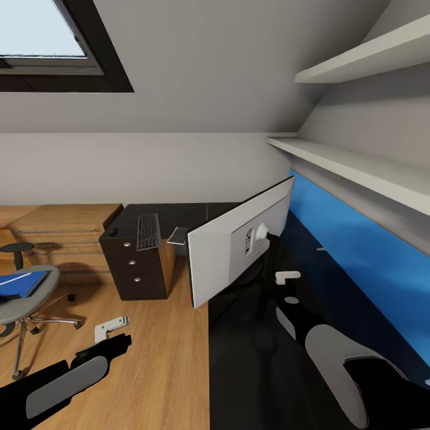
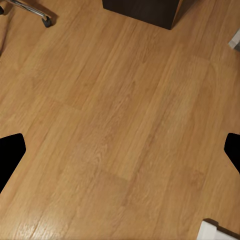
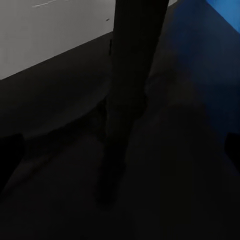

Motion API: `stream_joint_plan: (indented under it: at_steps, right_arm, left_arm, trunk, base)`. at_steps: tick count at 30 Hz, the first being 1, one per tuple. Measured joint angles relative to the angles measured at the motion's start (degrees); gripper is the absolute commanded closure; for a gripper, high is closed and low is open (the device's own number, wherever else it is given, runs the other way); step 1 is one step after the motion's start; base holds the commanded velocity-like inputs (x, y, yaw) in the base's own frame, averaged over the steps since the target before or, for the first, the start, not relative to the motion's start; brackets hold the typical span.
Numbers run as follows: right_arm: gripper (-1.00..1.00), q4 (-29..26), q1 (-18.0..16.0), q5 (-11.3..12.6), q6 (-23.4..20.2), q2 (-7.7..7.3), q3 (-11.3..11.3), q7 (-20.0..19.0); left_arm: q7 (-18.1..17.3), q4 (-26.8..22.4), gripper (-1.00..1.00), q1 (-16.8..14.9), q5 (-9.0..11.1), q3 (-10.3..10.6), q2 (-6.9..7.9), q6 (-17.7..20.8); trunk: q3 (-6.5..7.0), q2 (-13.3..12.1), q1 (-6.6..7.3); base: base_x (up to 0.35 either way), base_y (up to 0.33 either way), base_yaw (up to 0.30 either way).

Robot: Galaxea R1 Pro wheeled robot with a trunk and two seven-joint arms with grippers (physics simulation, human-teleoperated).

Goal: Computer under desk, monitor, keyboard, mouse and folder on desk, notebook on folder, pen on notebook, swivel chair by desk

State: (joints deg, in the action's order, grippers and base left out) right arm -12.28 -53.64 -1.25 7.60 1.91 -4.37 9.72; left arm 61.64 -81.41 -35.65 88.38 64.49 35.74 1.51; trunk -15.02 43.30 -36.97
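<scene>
The monitor stands on the black desk with its white rear shell toward me. My right gripper is open just behind it, and the right wrist view shows the dark neck between the jaws, untouched. Over the wooden floor hangs my left gripper, open and empty. Keyboard and mouse lie on the desk's far drawer end. A blue folder rests on the swivel chair at the left. Beside the keyboard is a small flat grey item, possibly the notebook. Computer and pen are out of view.
A low light-wood shelving unit lines the far wall behind the chair. White wall shelves and a blue panel run along the desk's right side. Dark drawers stand on the floor between desk and chair.
</scene>
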Motion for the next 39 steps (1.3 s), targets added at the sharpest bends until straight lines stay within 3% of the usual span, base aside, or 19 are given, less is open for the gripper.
stream_joint_plan:
  at_steps: [14,39]
  right_arm:
    - [-1.0,0.1,0.0,-0.1,1.8,-0.14,0.1,0.1]
    - [-1.0,0.2,0.1,-0.2,3.1,-0.2,0.0,-0.2]
  left_arm:
    - [-0.2,0.3,-1.0,0.0,0.0,0.3,-1.32,0.0]
    - [-0.2,0.3,-1.0,0.0,-0.1,0.3,-1.41,0.0]
  trunk:
    - [0.0,0.0,0.02]
    - [0.0,0.0,0.0]
  base:
    - [0.06,-0.015,0.062]
    - [0.064,-0.047,0.0]
